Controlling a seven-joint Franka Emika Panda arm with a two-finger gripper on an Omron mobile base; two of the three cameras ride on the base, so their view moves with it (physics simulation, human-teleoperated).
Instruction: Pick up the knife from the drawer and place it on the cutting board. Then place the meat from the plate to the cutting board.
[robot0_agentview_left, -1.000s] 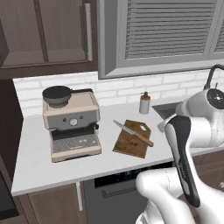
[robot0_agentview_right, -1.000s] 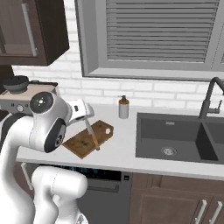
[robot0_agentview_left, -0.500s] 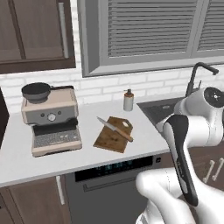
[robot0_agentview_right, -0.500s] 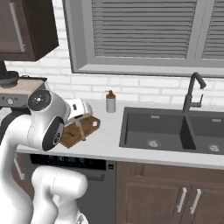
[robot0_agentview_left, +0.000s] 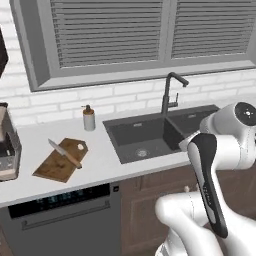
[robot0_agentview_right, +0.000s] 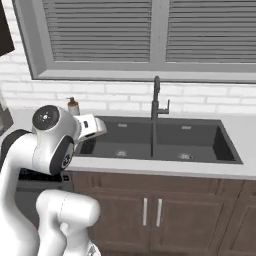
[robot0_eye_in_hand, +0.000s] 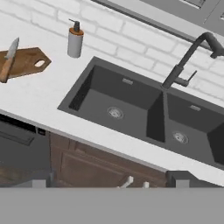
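One knife (robot0_agentview_left: 65, 153) lies across the cutting board (robot0_agentview_left: 60, 160); fingers (robot0_eye_in_hand: 40, 178) spread wide, holding nothing.

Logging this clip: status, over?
Tool empty, state unclear. Slim knife lies across dark wooden cutting board. Black double sink ahead.

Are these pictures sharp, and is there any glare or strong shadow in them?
Left base view: sharp, flat even light, the knife on the board casts hardly any shadow. Right base view: slightly soft, no glare on the sink. Hand view: crisp, the faucet casts no marked shadow.
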